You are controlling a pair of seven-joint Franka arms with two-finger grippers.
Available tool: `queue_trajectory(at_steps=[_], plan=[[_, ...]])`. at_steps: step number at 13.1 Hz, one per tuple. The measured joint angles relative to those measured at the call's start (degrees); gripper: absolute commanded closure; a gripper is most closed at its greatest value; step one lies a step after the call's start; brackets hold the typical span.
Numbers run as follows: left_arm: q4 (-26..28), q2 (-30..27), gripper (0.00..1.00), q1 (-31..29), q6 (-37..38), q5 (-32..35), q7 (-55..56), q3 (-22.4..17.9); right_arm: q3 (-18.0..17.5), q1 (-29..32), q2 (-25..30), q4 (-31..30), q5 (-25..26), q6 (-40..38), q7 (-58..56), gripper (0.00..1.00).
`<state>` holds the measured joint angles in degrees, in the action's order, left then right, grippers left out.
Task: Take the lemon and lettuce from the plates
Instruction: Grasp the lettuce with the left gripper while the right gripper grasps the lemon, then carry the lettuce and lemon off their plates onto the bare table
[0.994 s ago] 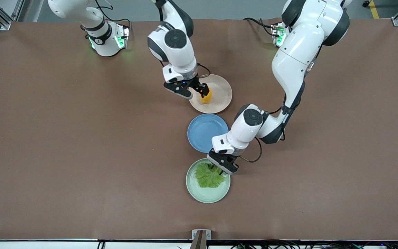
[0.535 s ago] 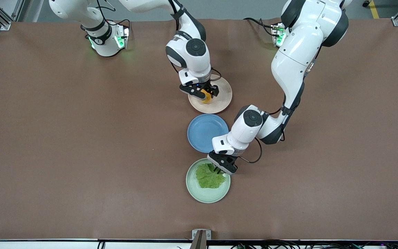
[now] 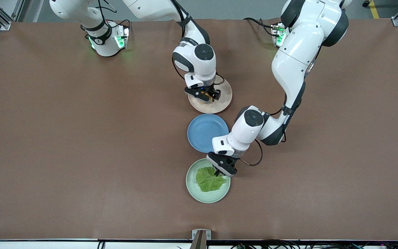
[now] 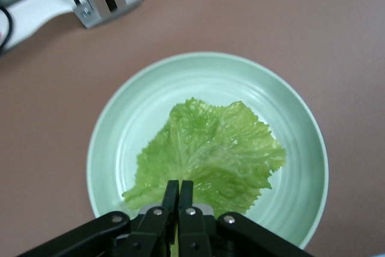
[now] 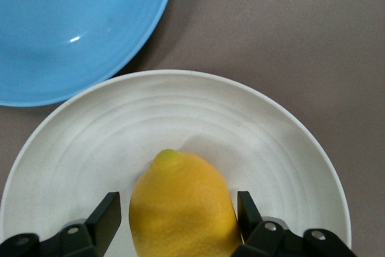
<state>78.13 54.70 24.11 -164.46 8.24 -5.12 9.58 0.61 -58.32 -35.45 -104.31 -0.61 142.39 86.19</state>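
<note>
The lemon (image 5: 180,206) lies on the beige-pink plate (image 3: 224,92), which also shows in the right wrist view (image 5: 240,124). My right gripper (image 3: 206,97) is low over it and open. Its fingers (image 5: 108,215) stand either side of the lemon with small gaps. In the front view the gripper nearly hides the lemon. The lettuce (image 3: 207,181) lies on the mint green plate (image 3: 206,195). My left gripper (image 3: 219,171) is down at the leaf's edge nearest the blue plate. In the left wrist view it (image 4: 179,188) is shut on the edge of the lettuce (image 4: 210,148), above the plate (image 4: 132,118).
A blue plate (image 3: 204,133) sits empty between the two plates, close to both; its rim shows in the right wrist view (image 5: 72,22). A metal bracket (image 3: 200,235) is fixed at the table edge nearest the front camera. Bare brown table lies toward both ends.
My right gripper has swung over the beige-pink plate and come down astride the lemon. My left gripper's fingers have closed on the lettuce edge, and the leaf has shifted slightly.
</note>
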Motion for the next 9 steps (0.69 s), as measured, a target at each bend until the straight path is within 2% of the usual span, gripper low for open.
queue_trajectory(at_steps=[2, 3, 6, 9], plan=[[-0.65, -1.53, 1.00, -0.06, 0.79, 0.08, -0.71, -0.53, 0.02, 0.00, 0.01, 0.23, 0.71, -0.25, 0.04, 0.87], [-0.93, -2.82, 1.00, -0.16, 2.46, 0.09, -0.98, -0.86, 0.02, 0.00, 0.00, 0.27, 0.77, -0.30, 0.04, 0.98], [-1.08, -8.95, 1.00, -1.81, 10.98, 0.12, -1.40, -1.01, 0.40, 0.48, 0.10, 0.65, 0.80, -0.99, 0.00, 1.00], [1.58, -15.83, 1.00, -5.42, 22.04, 0.13, -3.05, -0.94, 0.99, 6.12, 3.18, 2.28, 0.87, -5.41, -6.25, 1.00]])
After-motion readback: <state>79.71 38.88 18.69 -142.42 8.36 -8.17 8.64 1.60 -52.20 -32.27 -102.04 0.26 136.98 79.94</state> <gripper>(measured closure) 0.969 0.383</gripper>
